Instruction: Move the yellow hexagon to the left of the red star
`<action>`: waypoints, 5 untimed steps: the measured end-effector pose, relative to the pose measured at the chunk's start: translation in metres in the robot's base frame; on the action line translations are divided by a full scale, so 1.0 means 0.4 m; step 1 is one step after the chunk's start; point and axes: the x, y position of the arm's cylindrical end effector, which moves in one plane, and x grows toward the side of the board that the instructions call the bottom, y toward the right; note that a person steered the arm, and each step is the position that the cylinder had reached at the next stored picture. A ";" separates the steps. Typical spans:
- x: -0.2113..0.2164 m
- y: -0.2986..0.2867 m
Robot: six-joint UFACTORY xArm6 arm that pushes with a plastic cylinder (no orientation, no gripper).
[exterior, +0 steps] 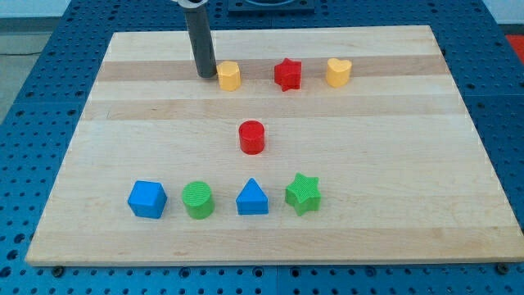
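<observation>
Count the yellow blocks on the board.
2. The yellow hexagon sits at the view's top, just right of my tip; the yellow heart sits right of the red star. None appears hidden.

Probably a robotics lab: a wooden board (270,238) lies on a blue perforated bench (33,123).

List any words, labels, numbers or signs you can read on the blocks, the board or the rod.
None: no readable text anywhere in this view.
The wooden board, the yellow hexagon, the red star and the other blocks carry no markings.
My tip, just left of the hexagon, is plain dark.
</observation>
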 end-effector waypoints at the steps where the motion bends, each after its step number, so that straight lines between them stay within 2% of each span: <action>1: 0.000 0.039; 3: 0.000 0.064; 4: 0.001 0.038; 5: 0.048 -0.050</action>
